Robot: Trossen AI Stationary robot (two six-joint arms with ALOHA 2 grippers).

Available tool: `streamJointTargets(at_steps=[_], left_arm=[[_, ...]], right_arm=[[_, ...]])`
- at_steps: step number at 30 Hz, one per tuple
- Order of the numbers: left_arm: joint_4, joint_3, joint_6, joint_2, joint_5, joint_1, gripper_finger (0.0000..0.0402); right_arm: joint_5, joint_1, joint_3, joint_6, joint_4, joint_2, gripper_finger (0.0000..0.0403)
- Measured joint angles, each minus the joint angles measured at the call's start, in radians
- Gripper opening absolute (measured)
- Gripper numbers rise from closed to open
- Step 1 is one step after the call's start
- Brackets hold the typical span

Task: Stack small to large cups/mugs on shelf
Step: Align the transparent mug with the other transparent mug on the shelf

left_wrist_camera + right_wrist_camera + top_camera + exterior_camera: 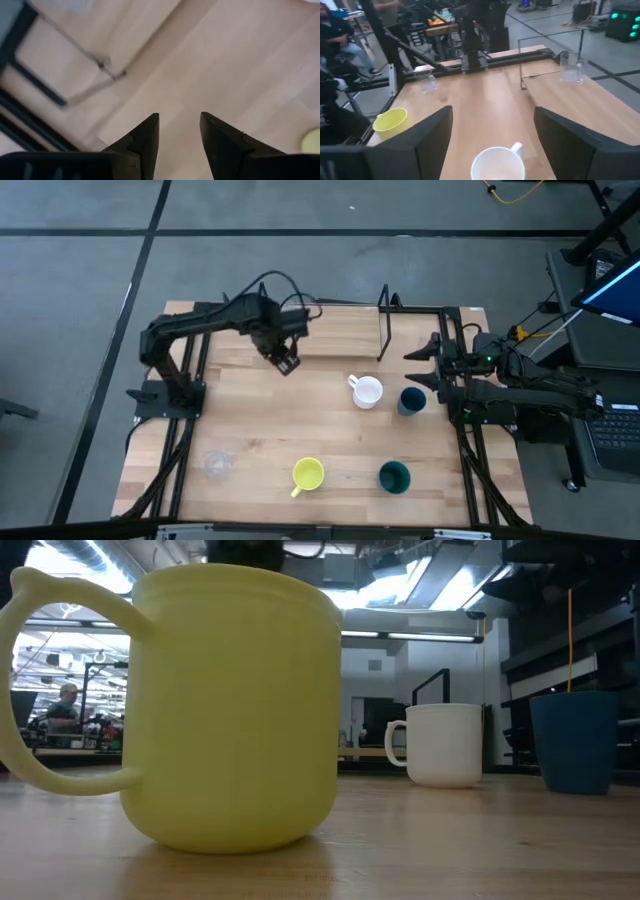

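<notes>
Cups and mugs: six small vessels stand upright, mouths up, none lying on its side.
White ceramic mug [367, 392]: mid-table, handle toward the far left; just beside it the dark blue cup [411, 401].
Yellow plastic mug [308, 473]: near edge, handle toward the near left corner.
Dark green cup [394, 476]: near edge, right of the yellow mug.
Clear glass cup [216, 465]: near left, well apart from the rest.
Second clear glass cup [571, 68]: on the narrow light-wood shelf board [580, 102], beside its thin black wire frame [383, 323].
Shelf axis: long side runs along the table's far edge.
Left gripper [285, 362]: arm reaches in from the left, wrist tilted down above bare tabletop; fingers part-way apart, nothing between them.
Right gripper [428, 364]: arm parked at the right edge, pointing across the wooden table [260, 430]; fingers spread wide, holding nothing.
</notes>
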Motion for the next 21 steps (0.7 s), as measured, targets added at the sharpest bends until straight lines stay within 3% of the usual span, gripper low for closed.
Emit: streamJointTargets(at_steps=[9,21], left_arm=[[0.0,-0.192,-0.413,-0.108,0.034,-0.225,0.0137],[0.01,-0.262,-0.961,-0.109,0.094,-0.591,0.0136]], right_arm=[[-0.084,0.0,0.0,0.002,-0.001,0.0,0.0282],[-0.083,0.0,0.0,0.028,-0.001,0.0,0.0282]])
